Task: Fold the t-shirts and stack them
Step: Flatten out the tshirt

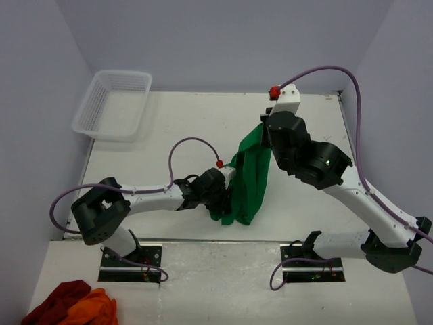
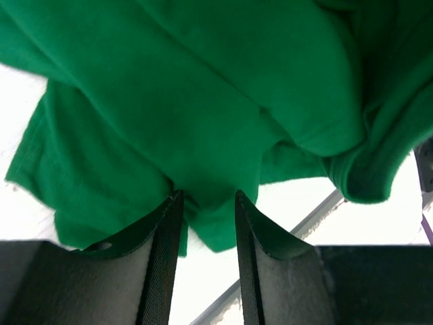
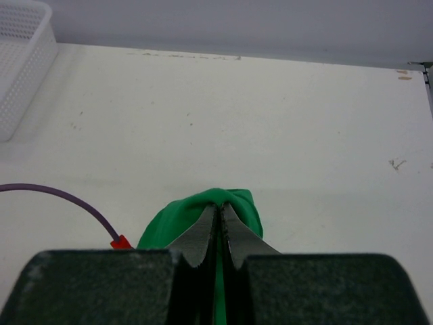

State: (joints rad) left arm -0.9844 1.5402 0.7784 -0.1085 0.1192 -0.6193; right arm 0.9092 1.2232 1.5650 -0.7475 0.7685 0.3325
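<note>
A green t-shirt (image 1: pixel 250 183) hangs bunched from my right gripper (image 1: pixel 264 130), which holds it up above the middle of the table; its lower end rests near the front edge. In the right wrist view the right gripper (image 3: pixel 218 206) is shut on a fold of the green t-shirt (image 3: pixel 238 198). My left gripper (image 1: pixel 226 193) is at the shirt's lower left side. In the left wrist view the left gripper (image 2: pixel 206 196) is open, its fingertips touching the hanging green fabric (image 2: pixel 203 101), with a flap of it just between the tips.
A white mesh basket (image 1: pixel 111 105) stands at the back left and also shows in the right wrist view (image 3: pixel 20 61). A red and orange pile of clothes (image 1: pixel 71 305) lies off the table at the front left. The table's front edge (image 2: pixel 318 213) runs just below the shirt.
</note>
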